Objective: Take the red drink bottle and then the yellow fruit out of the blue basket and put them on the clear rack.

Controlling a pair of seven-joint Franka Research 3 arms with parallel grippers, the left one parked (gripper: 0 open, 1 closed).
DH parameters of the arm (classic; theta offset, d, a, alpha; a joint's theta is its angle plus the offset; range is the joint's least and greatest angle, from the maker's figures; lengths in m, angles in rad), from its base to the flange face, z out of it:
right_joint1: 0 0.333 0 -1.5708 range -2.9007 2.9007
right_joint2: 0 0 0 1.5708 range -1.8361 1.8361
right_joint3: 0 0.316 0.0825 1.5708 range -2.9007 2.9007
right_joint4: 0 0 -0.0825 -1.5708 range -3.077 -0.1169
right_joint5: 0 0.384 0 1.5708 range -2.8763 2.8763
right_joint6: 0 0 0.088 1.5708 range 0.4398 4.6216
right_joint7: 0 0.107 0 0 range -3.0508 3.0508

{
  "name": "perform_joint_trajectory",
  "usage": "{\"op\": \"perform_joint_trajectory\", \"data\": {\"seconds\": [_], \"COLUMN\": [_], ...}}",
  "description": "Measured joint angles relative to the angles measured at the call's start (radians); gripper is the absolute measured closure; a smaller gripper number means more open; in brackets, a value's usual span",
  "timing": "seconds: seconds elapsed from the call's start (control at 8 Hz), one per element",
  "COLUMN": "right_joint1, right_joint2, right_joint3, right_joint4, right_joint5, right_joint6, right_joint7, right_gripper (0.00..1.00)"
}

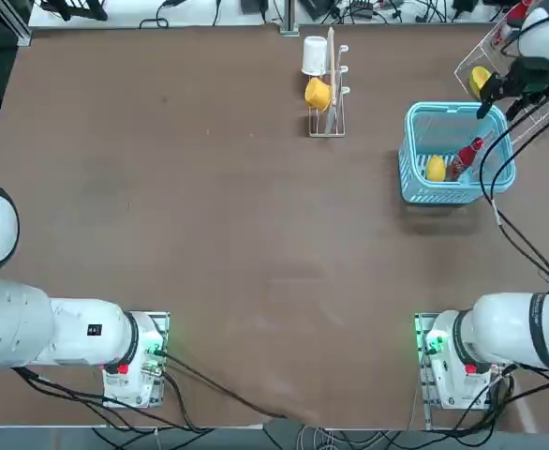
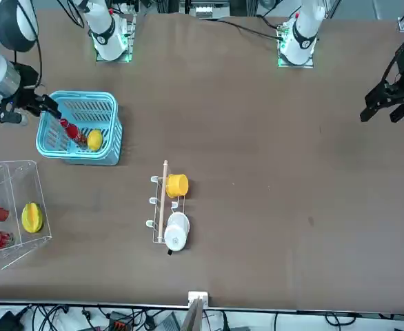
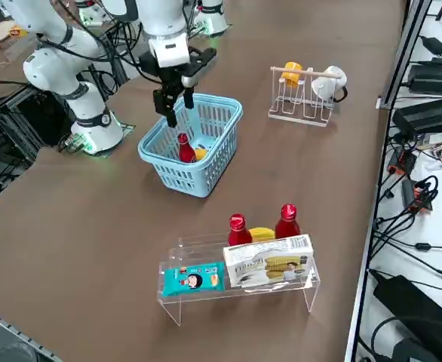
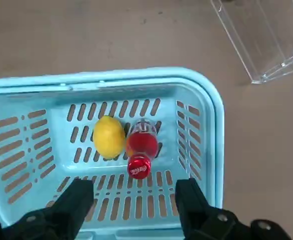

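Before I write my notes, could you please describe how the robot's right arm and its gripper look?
The right arm has smooth, rounded white segments with grey bands at the joints. Black cables run loosely along it. The right gripper is black, with two blocky dark fingers and small metallic screw heads at their bases.

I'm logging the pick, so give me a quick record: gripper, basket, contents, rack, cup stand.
Right gripper: open, over the basket, holding nothing
Blue basket: upright on the table
In basket: red drink bottle; yellow fruit, beside it
Clear rack: two red bottles, dark-tipped yellow fruit, blue packet, white box
Cup stand: yellow cup, white cup
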Motion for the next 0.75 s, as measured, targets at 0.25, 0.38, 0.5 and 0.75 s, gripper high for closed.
{"op": "perform_joint_trajectory", "data": {"seconds": [0.25,0.38,0.5,0.75], "right_joint1": [-0.003,-0.003,-0.003,-0.003], "right_joint2": [0.018,0.027,0.053,0.104], "right_joint3": [0.000,0.000,0.000,0.000], "right_joint4": [-0.054,-0.057,-0.059,-0.059], "right_joint5": [0.000,0.000,0.000,0.000], "right_joint6": [0.046,0.060,0.092,0.134], "right_joint7": [-0.001,-0.001,-0.001,-0.001], "right_gripper": [0.00,0.01,0.03,0.04]}}
